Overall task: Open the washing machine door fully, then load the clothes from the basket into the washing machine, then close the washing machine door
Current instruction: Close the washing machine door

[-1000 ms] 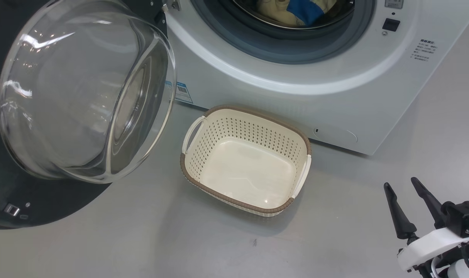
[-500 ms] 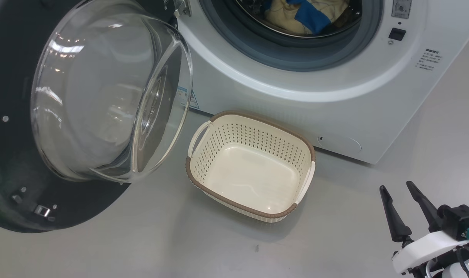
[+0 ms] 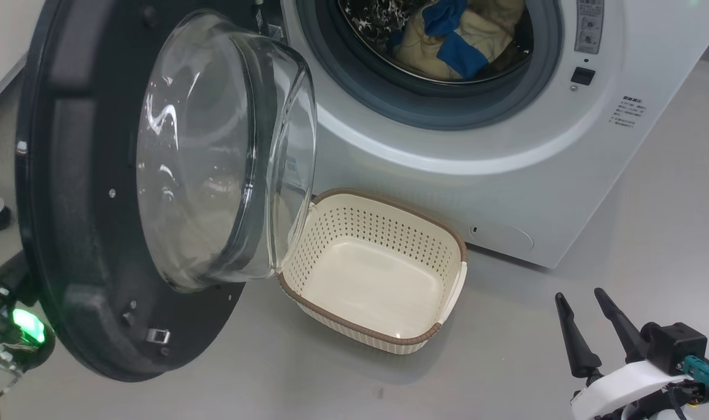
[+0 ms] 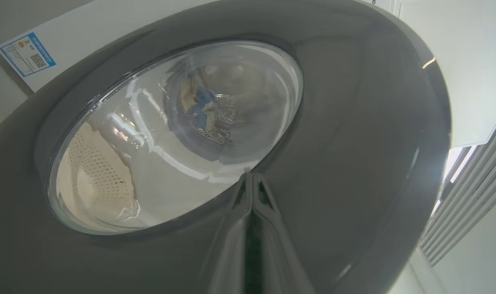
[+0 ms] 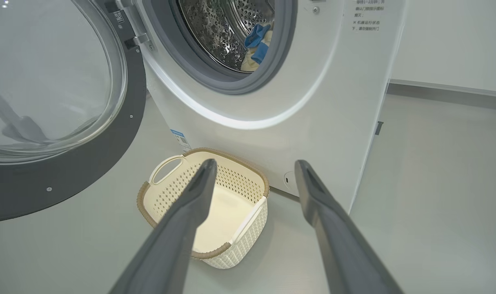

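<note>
My left claw (image 4: pixel 251 176) pressed together at the door (image 4: pixel 354 143), my right claw (image 3: pixel 579 296) spread, three o'clock of the basket (image 3: pixel 377 227).

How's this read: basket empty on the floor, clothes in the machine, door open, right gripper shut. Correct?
One slip: the right gripper is open, fingers spread apart, per the right wrist view. Rest holds: basket empty on the floor, clothes in the washing machine, door open.

Your views bright, evenly lit, white glare streaks across the glass of the washing machine door (image 3: pixel 173 175), soft shadow beneath the basket (image 3: pixel 383 233), left wrist view hazy, edges bowed.
</note>
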Robot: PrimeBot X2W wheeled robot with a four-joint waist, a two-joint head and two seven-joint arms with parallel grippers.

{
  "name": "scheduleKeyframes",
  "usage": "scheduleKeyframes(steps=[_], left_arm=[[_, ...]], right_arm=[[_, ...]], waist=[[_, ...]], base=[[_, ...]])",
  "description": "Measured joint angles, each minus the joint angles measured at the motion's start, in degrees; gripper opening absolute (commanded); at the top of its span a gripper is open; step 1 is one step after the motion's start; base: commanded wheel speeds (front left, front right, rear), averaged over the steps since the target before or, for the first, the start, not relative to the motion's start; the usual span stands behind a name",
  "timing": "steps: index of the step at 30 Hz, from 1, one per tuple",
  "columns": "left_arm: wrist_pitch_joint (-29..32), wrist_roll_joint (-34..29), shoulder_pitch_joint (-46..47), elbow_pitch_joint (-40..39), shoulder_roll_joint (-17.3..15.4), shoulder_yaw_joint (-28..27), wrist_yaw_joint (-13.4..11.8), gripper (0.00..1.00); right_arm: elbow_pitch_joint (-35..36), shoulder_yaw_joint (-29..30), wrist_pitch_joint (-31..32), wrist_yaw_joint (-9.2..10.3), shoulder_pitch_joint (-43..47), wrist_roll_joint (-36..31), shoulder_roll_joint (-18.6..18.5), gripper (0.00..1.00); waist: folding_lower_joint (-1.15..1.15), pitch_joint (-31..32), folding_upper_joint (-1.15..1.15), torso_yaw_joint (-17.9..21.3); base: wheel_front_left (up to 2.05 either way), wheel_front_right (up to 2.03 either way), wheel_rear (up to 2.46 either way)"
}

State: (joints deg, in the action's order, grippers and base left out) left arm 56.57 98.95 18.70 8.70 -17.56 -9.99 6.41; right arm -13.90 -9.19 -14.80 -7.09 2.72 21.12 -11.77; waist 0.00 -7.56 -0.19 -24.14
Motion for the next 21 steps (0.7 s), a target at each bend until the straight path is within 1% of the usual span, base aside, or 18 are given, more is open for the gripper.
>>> scheduleKeyframes(steps=[4,10,16,21], left_arm=[[1.15,2.29,-2.26,-3.43,1.93,0.98,0.0,0.0],[2.1,2.89,-4.04,-8.15,5.24,3.57,0.0,0.0],[1.8,3.37,-4.04,-10.05,9.2,6.47,0.0,0.0],[-0.04,2.42,-3.97,-10.21,12.16,8.54,0.0,0.0]], right_arm=[[0.01,-0.29,0.0,0.0,0.0,0.0,0.92,1.0],[0.01,-0.34,0.0,0.0,0.0,-0.01,1.46,1.0],[0.09,-0.6,0.0,0.0,-0.07,-0.05,2.3,1.0],[0.19,-0.85,0.0,0.0,-0.59,-0.12,2.78,1.0]], waist=[[0.0,0.75,0.0,1.17],[0.0,1.36,0.0,3.58],[0.0,1.57,0.0,6.44],[0.0,1.52,0.0,9.3]], base=[[0.0,0.0,0.0],[0.0,0.0,0.0],[0.0,0.0,0.0],[0.0,0.0,0.0]])
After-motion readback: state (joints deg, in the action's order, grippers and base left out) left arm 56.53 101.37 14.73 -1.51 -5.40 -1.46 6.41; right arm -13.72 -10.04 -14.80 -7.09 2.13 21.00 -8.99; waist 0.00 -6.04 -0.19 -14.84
